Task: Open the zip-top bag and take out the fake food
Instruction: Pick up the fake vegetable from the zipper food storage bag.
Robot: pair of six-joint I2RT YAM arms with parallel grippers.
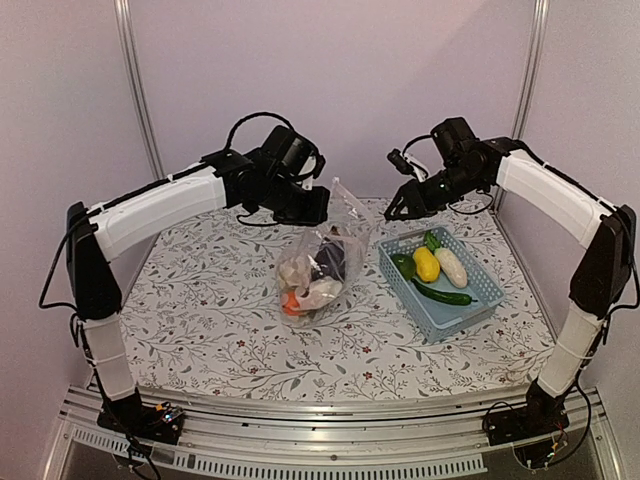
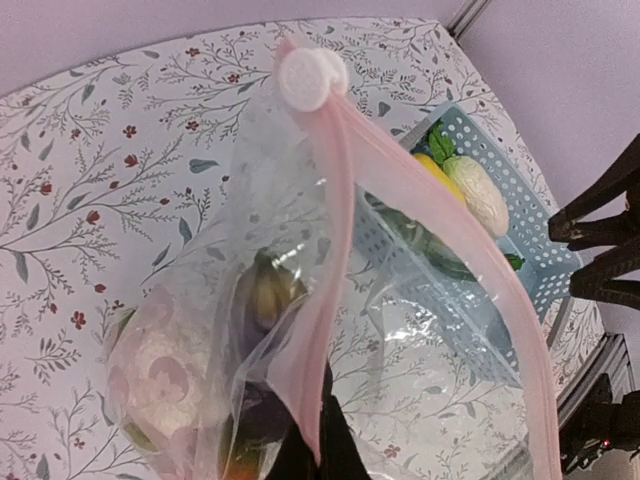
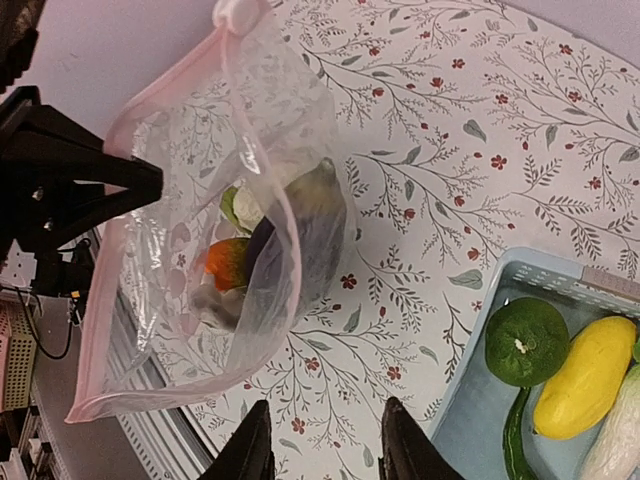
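Left gripper (image 1: 318,205) is clenched on the pink zip strip (image 2: 400,180) of the zip-top bag (image 3: 250,200). It's holding the bag up by that top edge, so the bag hangs with its bottom resting on the counter (image 1: 200,300). On my left wrist feed the strip runs straight out of the black fingers to a pale round slider (image 2: 310,75) at the far end.

Right gripper (image 3: 327,412) is released, fingers apart with nothing between them. It's hovering off to the right of the bag, not touching it. The bag mouth looks parted to me, with the two pink edges spread.

Part of the fake food (image 3: 270,240) is bunched in the bottom of the bag: a dark purple eggplant (image 3: 320,210), an orange piece (image 3: 228,262) and a whitish cauliflower (image 2: 160,365).

Further right on the counter, just beside the bag, sits the light-blue basket (image 3: 465,395). Lying in it are a yellow piece (image 3: 590,375), a round green one (image 3: 527,340), a white one (image 1: 451,267) and a cucumber (image 1: 445,295). Behind all that, plain pale walls (image 1: 350,60).
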